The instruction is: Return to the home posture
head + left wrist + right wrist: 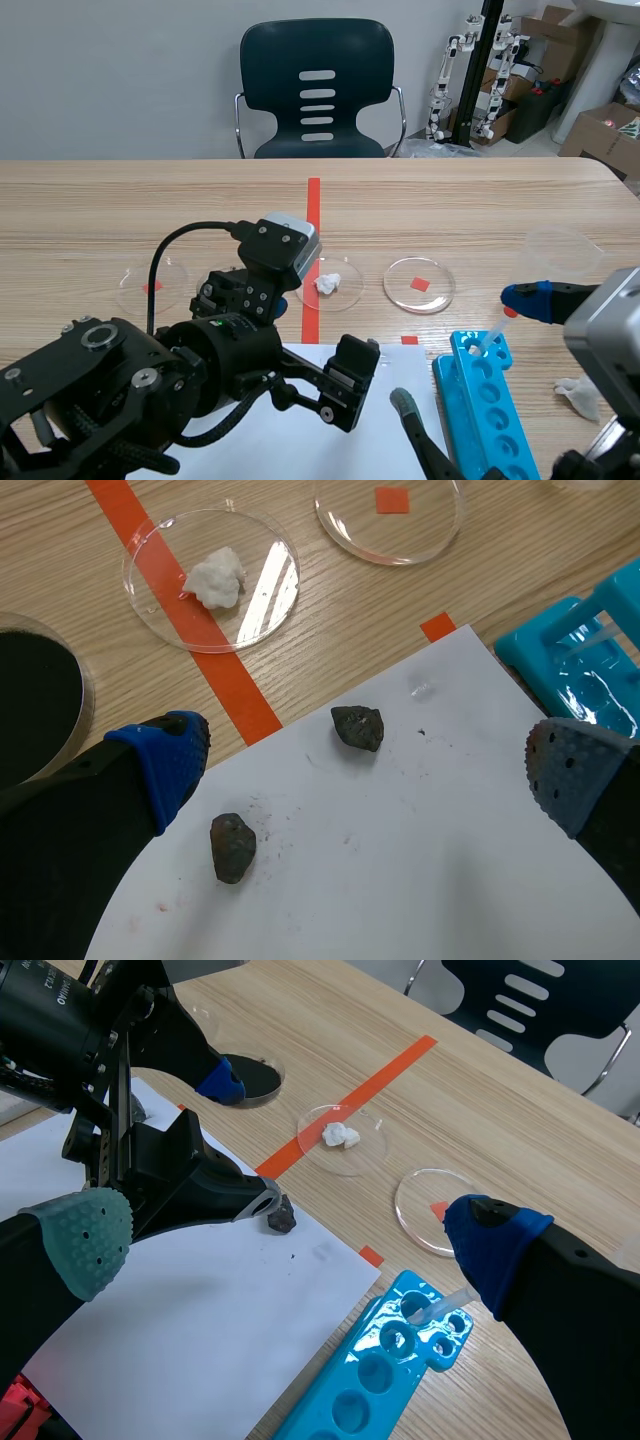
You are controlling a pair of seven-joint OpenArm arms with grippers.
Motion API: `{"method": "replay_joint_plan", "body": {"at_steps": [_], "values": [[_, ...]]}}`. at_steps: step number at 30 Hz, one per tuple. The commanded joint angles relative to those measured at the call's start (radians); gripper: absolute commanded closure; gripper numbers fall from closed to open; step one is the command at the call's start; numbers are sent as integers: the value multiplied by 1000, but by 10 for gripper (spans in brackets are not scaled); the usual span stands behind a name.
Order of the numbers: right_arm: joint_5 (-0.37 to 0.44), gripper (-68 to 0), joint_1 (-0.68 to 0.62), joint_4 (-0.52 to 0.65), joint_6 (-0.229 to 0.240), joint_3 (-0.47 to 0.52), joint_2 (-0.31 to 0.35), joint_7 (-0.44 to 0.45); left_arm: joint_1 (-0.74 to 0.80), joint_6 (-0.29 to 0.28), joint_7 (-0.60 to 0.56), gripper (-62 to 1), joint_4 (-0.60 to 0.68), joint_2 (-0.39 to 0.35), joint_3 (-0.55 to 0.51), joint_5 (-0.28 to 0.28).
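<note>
Tabletop [150, 210] of pale wood seen from between two black robot arms, with a dark chair [317, 60] standing beyond its far edge. Left arm sits low at the near left, and its left hand [368, 768] is released, fingers spread wide and holding nothing. That hand hangs over a white sheet of paper [400, 880] lying at the near middle of the tabletop. Two small dark stones rest on the paper: one stone [357, 727] just ahead of the hand near the sheet's far corner, the other stone [232, 847] close to the blue-padded finger.

Right arm comes in at the near right, and its right hand [290, 1243] is also released, fingers well apart and empty. Under its blue-padded finger lies a bright blue rack [480, 400] of round holes, just beside the paper, with a thin clear tube [447, 1305] leaning in an end hole.

Farther out, a clear round dish [270, 580] sits on an orange tape line [313, 200] and holds a white lump [215, 577]. A second clear dish [430, 530] sits near it, toward the rack side. A crumpled white tissue [580, 393] lies beside the rack at the right
</note>
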Motion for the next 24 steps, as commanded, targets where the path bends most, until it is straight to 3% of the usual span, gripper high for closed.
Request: {"method": "replay_joint_plan", "body": {"at_steps": [1, 18, 24], "values": [[11, -679, 7, 8, 0, 10, 11, 15, 0, 2, -17, -623, 2, 7, 4, -2], [11, -679, 7, 8, 0, 10, 11, 15, 3, 1, -11, -623, 2, 7, 4, -2], [11, -679, 7, 8, 0, 10, 11, 15, 29, 1, -71, -623, 2, -7, -3, -2]]}}
